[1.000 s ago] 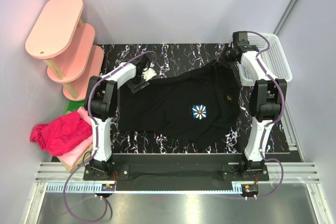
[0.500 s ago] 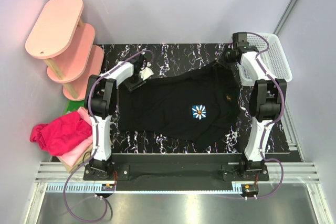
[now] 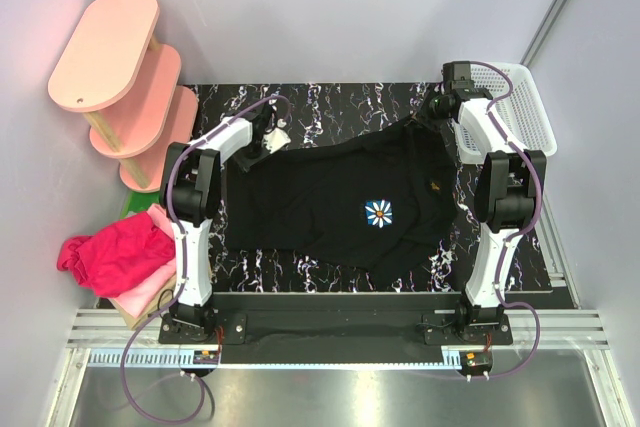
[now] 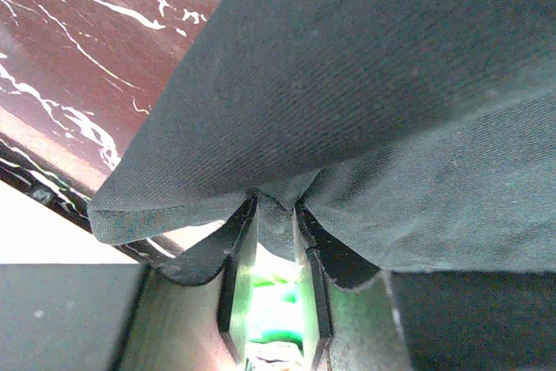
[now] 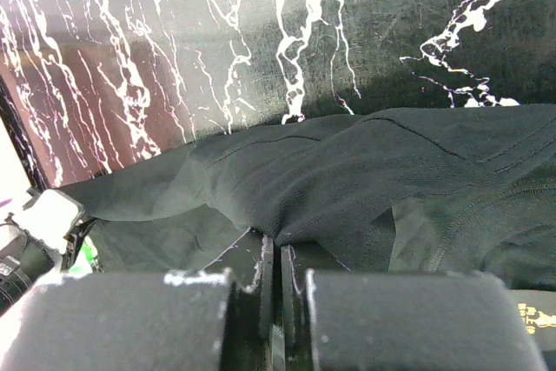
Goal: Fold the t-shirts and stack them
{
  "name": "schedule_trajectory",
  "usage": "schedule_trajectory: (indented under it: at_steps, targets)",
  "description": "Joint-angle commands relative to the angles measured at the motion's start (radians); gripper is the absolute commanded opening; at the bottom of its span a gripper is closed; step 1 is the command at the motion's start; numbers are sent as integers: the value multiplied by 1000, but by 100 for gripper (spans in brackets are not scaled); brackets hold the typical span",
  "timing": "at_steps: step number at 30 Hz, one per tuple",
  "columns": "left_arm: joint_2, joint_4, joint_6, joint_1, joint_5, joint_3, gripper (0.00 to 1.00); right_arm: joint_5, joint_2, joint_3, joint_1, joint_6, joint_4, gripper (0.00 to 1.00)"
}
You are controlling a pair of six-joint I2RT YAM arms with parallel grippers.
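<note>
The left claw (image 4: 276, 245) is closed onto a fold at the far left edge of the black t-shirt (image 3: 330, 187). The right claw (image 5: 276, 254) is pinched tight on its far right edge. The shirt lies spread, daisy print up, across the bench (image 3: 330, 107).
</note>
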Motion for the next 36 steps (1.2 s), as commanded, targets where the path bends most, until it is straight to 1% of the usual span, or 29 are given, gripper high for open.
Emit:
schedule_trajectory:
  at_steps: [1,3,4,6,12,17,22,24,27,32,34,36]
  targets:
    - [-29,-1,20,6,7,32,25,-6,-31,10,-4,-14,30,0]
    - [-22,-3,20,7,9,38,19,-6,-33,10,-4,-12,30,0]
    - [-13,-4,17,7,12,41,9,-6,-34,8,-4,-14,30,0]
    - [-2,-3,11,7,10,44,0,-4,-37,5,-4,-14,30,0]
    - [21,-4,-4,7,12,47,0,-3,-40,5,-4,-15,30,0]
    - [-31,-15,19,7,-5,56,0,-8,-42,12,-4,-15,30,0]
    - [-119,-46,46,9,-17,157,0,-9,-56,18,-4,-14,27,0]
    - [-140,-67,53,10,-19,209,0,-11,-63,30,-4,-14,23,0]
    - [-163,-93,63,10,-20,246,0,-14,-72,56,-4,-15,4,0]
    - [-194,-98,66,13,-28,208,0,-8,-97,71,-5,-23,-19,0]
    - [-185,-93,69,21,-26,208,0,-4,-82,97,-7,-28,-40,0]
    - [-148,-92,76,27,-40,243,0,-15,-50,195,-10,-28,-80,0]
